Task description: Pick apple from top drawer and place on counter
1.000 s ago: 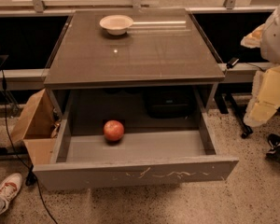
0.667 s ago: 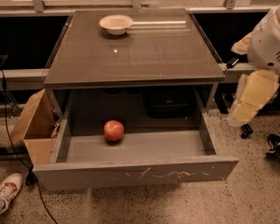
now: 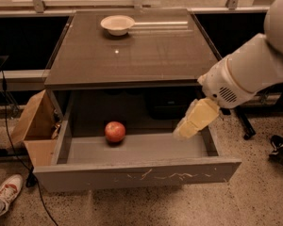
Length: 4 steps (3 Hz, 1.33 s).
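Over the right end of the pulled-out top drawer (image 3: 132, 175) hangs the gripper (image 3: 186, 128), tilted down-left; it is open. White arm (image 3: 245, 74) comes from the right. Apple (image 3: 115, 131) on the drawer floor, left of centre, well apart from gripper. Cream bowl (image 3: 117, 24) on the counter (image 3: 146, 55).

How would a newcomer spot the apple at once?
Find the big dark counter; beneath it the grey top drawer stands pulled open. The apple sits on the drawer floor, left of centre, with the claw hanging over the drawer's right side, apart from it. It is the only small, round, red thing; the cream bowl is up on the counter.
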Tool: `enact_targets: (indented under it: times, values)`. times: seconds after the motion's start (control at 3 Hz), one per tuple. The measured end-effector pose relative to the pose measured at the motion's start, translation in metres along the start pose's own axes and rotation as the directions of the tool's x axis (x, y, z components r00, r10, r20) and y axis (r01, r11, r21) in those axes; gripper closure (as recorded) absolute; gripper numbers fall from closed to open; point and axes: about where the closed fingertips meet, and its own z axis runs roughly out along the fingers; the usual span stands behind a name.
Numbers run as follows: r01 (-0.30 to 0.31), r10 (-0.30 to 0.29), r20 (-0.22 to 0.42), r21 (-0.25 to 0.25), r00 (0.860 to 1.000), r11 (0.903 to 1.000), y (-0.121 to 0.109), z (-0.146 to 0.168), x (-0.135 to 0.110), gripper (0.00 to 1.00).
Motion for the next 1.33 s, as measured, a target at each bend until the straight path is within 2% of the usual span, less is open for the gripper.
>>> enact_targets:
  times: [0.33,0.67,1.0,1.33]
  values:
    - [-0.074,0.079,0.131,-0.047,0.988,0.9962,0.011,0.050,-0.022,0.00]
    - [-0.080,0.077,0.183,0.009,0.980,0.9967,-0.003,0.048,-0.037,0.00]
    - [-0.080,0.077,0.183,0.008,0.980,0.9968,-0.003,0.048,-0.037,0.00]
    - [-0.064,0.075,0.144,-0.079,0.987,0.9948,0.014,0.098,-0.030,0.00]
